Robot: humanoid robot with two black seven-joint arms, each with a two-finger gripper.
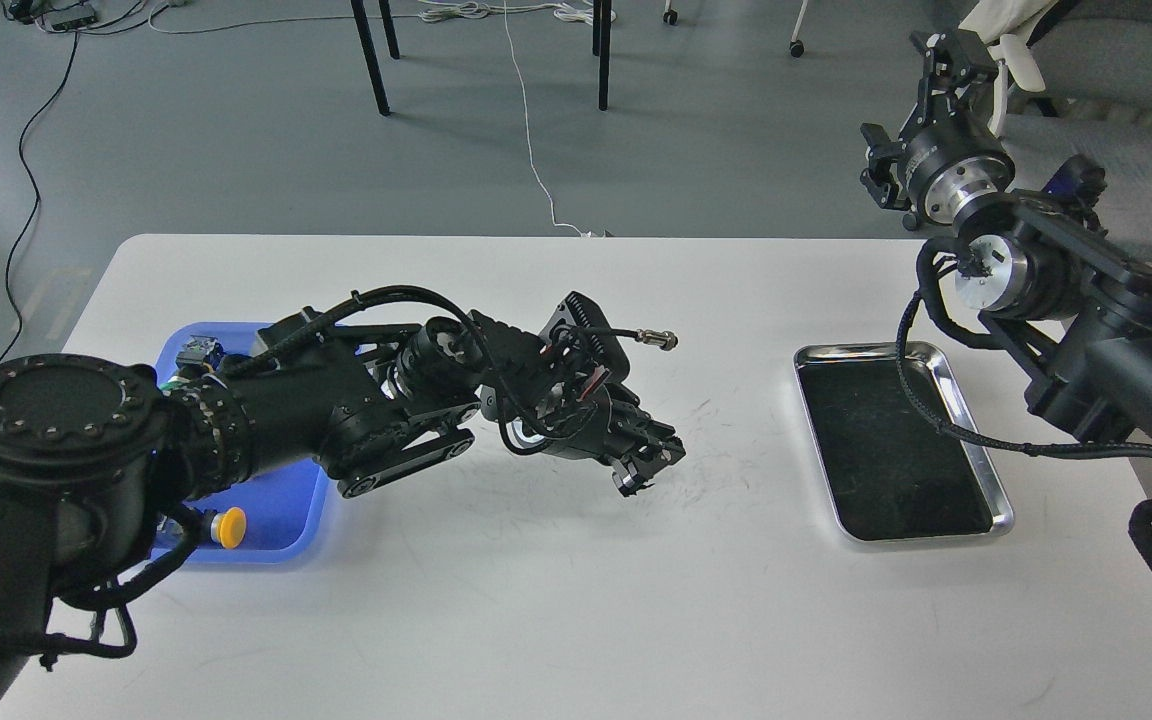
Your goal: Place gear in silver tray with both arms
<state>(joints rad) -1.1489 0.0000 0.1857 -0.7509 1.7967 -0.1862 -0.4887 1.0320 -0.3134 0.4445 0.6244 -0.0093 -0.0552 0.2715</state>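
The left claw (648, 468), low over the table (536, 580) between the blue tray (281, 525) and the empty silver tray (976, 420), seems pinched on something small and dark, perhaps the gear, while the right claw (941, 60), its fingers unreadable, is raised clear.
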